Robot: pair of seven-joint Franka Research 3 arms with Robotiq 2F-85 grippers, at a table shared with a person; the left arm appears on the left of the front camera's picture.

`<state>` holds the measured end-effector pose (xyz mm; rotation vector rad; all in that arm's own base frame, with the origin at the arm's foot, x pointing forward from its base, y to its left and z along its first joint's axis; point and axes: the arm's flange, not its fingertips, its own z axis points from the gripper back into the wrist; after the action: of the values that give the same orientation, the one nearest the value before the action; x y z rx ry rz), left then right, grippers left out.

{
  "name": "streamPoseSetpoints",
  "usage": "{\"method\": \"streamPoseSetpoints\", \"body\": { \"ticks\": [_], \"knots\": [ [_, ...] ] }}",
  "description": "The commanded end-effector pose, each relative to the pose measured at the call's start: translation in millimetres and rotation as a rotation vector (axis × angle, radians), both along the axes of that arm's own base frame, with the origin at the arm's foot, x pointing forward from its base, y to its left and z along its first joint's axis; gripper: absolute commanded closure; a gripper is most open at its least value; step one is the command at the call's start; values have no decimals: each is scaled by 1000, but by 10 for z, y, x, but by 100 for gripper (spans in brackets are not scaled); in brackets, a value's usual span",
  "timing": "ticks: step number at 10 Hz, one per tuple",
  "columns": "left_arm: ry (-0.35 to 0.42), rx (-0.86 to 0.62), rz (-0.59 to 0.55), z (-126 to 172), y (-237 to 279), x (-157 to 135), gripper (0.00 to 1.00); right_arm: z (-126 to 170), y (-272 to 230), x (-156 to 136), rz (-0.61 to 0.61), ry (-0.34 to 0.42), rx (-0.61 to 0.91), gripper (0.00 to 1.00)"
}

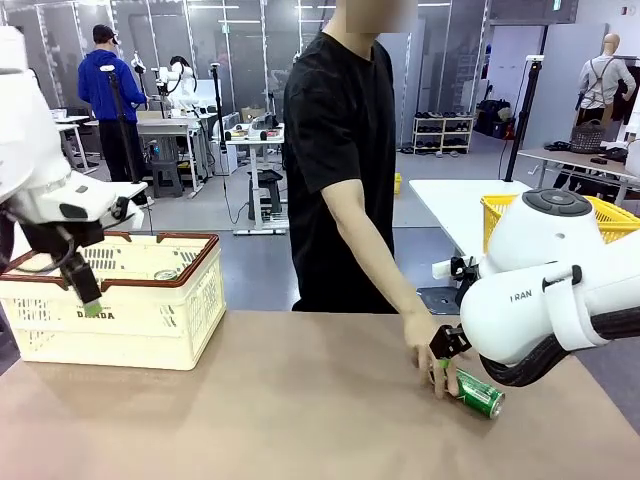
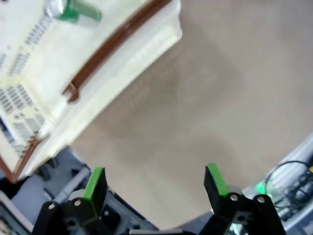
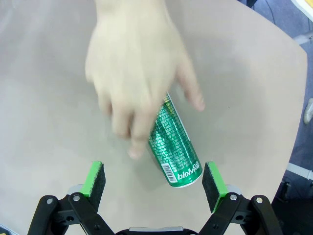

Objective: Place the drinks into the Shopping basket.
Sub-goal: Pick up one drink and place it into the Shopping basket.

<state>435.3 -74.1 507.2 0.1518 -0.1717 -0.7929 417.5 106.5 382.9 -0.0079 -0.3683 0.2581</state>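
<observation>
— How does the right gripper [image 3: 153, 165] stand?

— Its two green pads are spread wide with nothing pinched between them. In the right wrist view the printed end of the green can [image 3: 175, 142] lies between the pads, nearer one than the other and touching neither. How high the pads sit over the table [image 3: 49, 122] cannot be told.

— And from the front?

— There the right gripper [image 1: 447, 358] is mostly hidden behind the arm's own white casing; only a black link and a bit of green show. The green can [image 1: 480, 393] lies on its side on the table [image 1: 300, 400], just beside it.

— The hand?

— The person's hand [image 3: 132, 68] is motion-blurred and covers the can's far end, fingertips on or just over it; which, the blur hides.

— The left gripper [image 2: 154, 169]?

— Also agape and empty, over the table. In the front view the left gripper [image 1: 88, 300] hangs in front of the Shopping basket [image 1: 150, 320], covering part of its print.

— Anything in the basket?

— The left wrist view cuts the Shopping basket [image 2: 122, 58] off at the frame's edge. A green and silver cylinder [image 2: 73, 11] lies inside, too blurred to read.
</observation>
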Motion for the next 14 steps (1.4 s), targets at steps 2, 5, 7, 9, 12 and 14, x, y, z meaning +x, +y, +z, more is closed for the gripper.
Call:
{"method": "streamPoseSetpoints", "body": {
  "ticks": [2,5,7,9,12,14],
  "knots": [
    [72,18,294,-301,42,-92,0,-3,5,7,4,1,3,0],
    [109,-175,334,-396,206,197,0,-3,5,7,4,1,3,0],
    [84,-42,308,-429,152,-61,0,-3,5,7,4,1,3,0],
    [84,-42,308,-429,152,-61,0,-3,5,7,4,1,3,0],
    [84,-42,308,-429,152,-61,0,15,-53,30,84,24,-57,0],
    [84,-42,308,-429,152,-61,0,98,-192,161,162,6,-119,0]
  ]
}}
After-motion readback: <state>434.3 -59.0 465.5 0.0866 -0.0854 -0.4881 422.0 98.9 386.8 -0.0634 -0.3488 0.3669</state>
